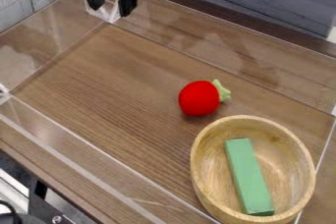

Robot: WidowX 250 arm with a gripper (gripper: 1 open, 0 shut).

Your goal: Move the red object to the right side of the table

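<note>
The red object [199, 98], a small round red toy fruit with a green stub on its right, lies on the brown wood-grain table [105, 81] just right of the middle. My gripper [110, 10] hangs at the far top left, well away from the fruit. Its two dark fingers point down with a gap between them and nothing in it.
A round light wooden bowl [210, 184] sits at the front right, just below the fruit, with a green rectangular block [247, 176] inside. Low clear acrylic walls [79, 144] border the tabletop.
</note>
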